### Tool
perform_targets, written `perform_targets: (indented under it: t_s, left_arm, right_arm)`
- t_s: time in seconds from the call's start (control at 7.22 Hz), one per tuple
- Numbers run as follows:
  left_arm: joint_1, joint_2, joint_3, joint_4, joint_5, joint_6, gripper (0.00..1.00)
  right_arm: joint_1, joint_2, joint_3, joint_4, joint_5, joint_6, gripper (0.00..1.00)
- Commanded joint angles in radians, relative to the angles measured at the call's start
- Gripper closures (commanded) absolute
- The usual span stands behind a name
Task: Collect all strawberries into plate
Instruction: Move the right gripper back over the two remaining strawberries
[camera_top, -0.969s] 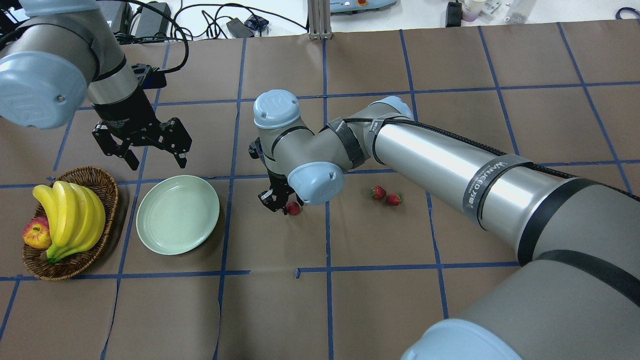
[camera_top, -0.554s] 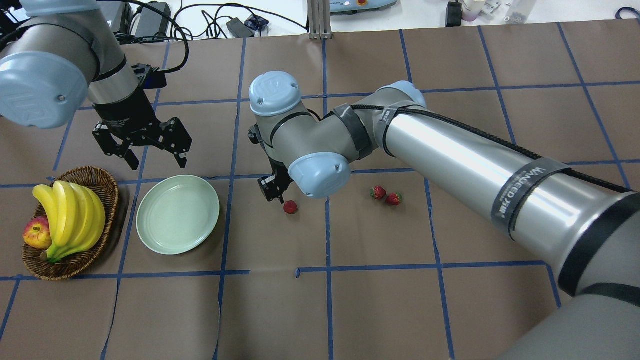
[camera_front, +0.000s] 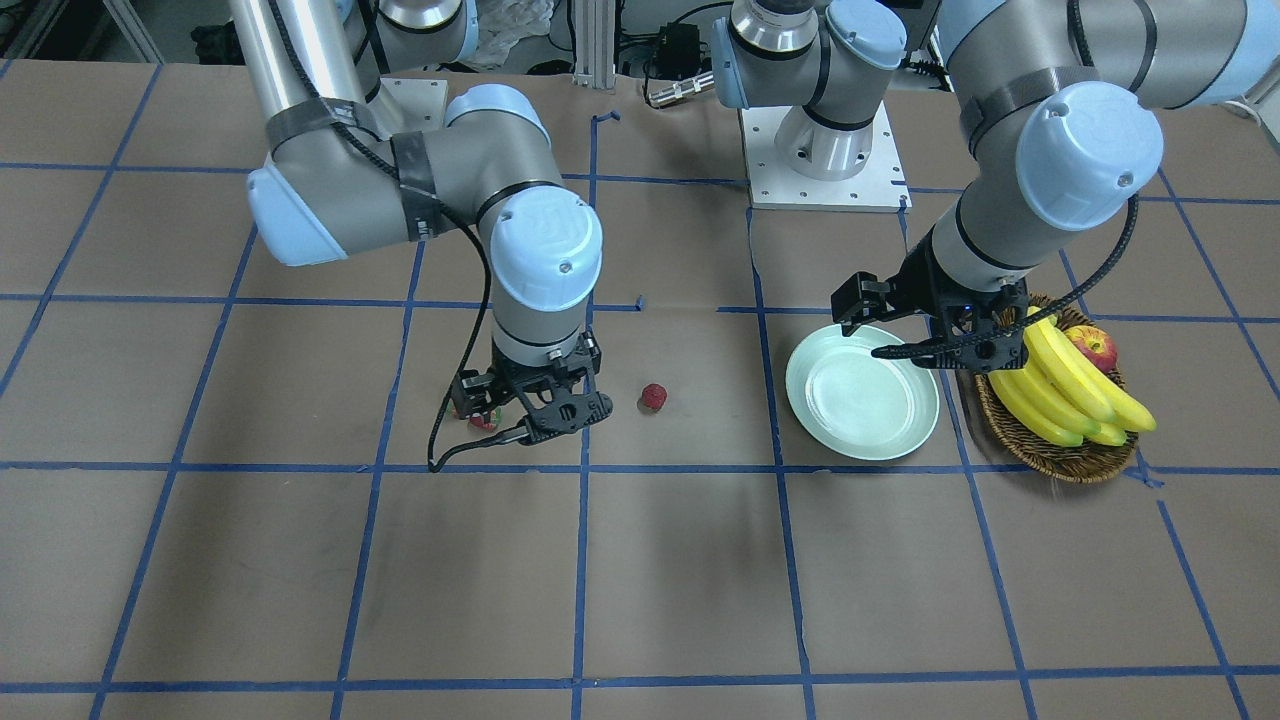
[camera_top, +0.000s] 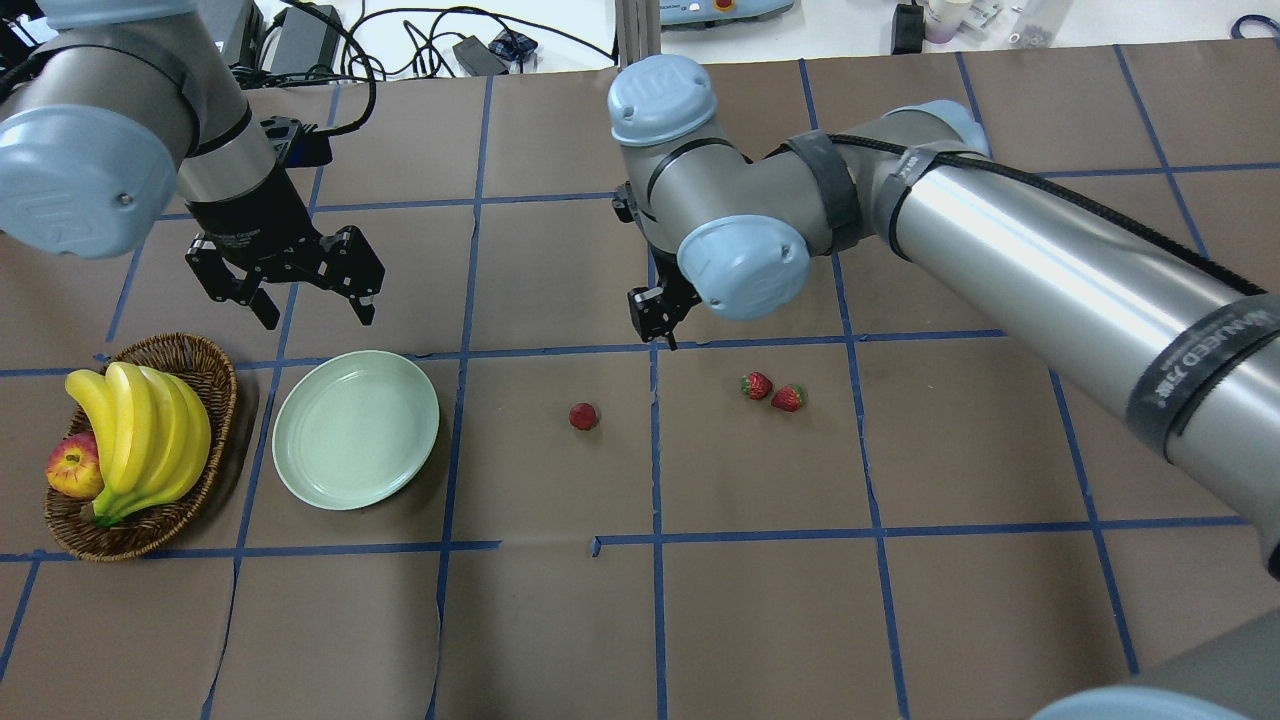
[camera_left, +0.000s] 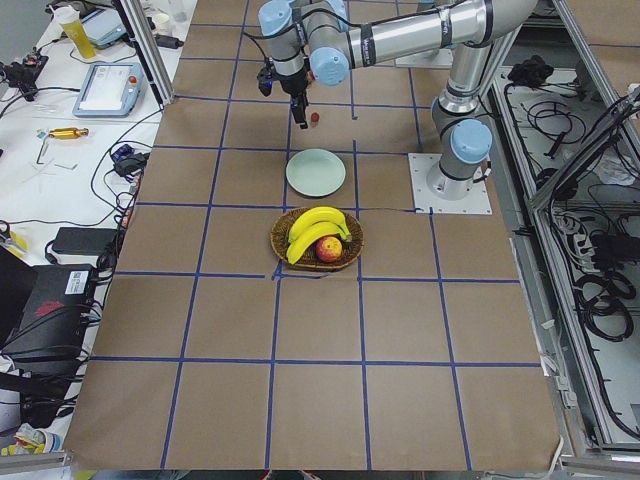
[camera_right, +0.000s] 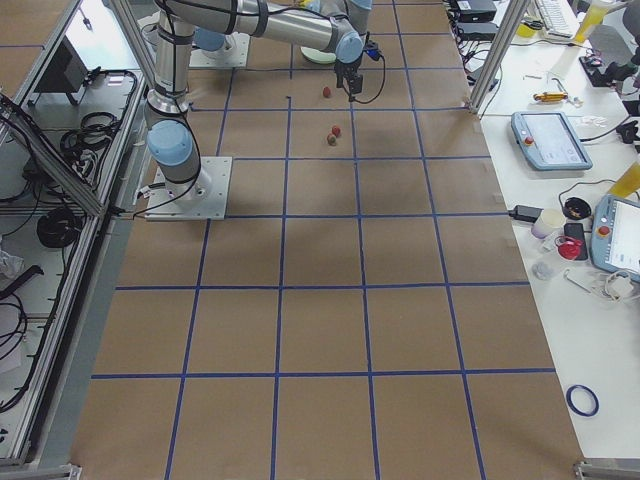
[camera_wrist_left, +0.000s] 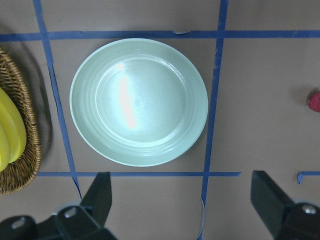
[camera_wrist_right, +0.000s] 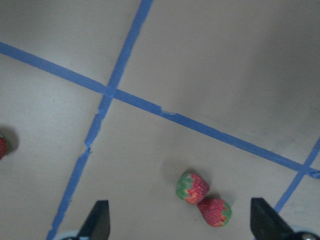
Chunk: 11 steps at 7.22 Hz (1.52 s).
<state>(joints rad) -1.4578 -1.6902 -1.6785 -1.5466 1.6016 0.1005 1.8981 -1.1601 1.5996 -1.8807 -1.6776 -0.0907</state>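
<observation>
Far left, above table just beyond plate (camera_top: 355, 430): left gripper (camera_top: 318, 318), jaws apart, empty. Plate bare; nothing collected. Mid-table: lone strawberry (camera_top: 583, 416), loose on paper. Beyond it, raised: right gripper (camera_front: 520, 406), jaws apart, empty. Further right: paired strawberries (camera_top: 757, 385), side by side. All three outstanding.

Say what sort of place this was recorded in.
Most likely a robotics lab work cell: the table is papered and gridded with blue tape, a teach pendant lies on a side bench, and loose cables run beside the base plate.
</observation>
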Motion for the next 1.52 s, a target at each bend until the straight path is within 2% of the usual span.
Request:
perform_targets:
  t_s: [0.0, 0.14, 0.28, 0.55, 0.83, 0.97, 1.11, 1.25, 1.38]
  left_arm:
    - [-0.010, 0.003, 0.000, 0.002, -0.003, -0.001, 0.00]
    - [-0.010, 0.003, 0.000, 0.002, -0.003, -0.001, 0.00]
    - [-0.010, 0.001, 0.000, 0.002, -0.002, -0.001, 0.00]
    - [-0.012, -0.002, -0.001, 0.002, -0.002, -0.001, 0.00]
    - [-0.012, -0.002, -0.001, 0.002, -0.002, -0.001, 0.00]
    - [-0.012, -0.002, -0.001, 0.002, -0.002, -0.001, 0.00]
    - [-0.012, -0.002, -0.003, 0.002, -0.002, -0.001, 0.00]
    - [-0.010, -0.002, -0.003, 0.003, 0.000, -0.001, 0.00]
    - [-0.012, -0.003, -0.004, 0.002, -0.002, -0.004, 0.00]
  right_arm:
    - [-0.056, 0.005, 0.051, 0.009, 0.002, -0.258, 0.00]
    - [-0.056, 0.006, 0.090, 0.000, 0.024, -0.274, 0.00]
    - [-0.056, 0.014, 0.120, -0.030, 0.085, -0.324, 0.01]
    - [-0.056, 0.043, 0.128, -0.037, 0.091, -0.372, 0.03]
    - [-0.056, 0.062, 0.129, -0.060, 0.076, -0.409, 0.11]
    - [-0.056, 0.075, 0.131, -0.075, 0.075, -0.411, 0.19]
    - [-0.056, 0.077, 0.131, -0.075, 0.073, -0.411, 0.33]
    - [-0.056, 0.077, 0.131, -0.075, 0.046, -0.411, 0.52]
    - [-0.056, 0.079, 0.131, -0.074, 0.044, -0.408, 0.90]
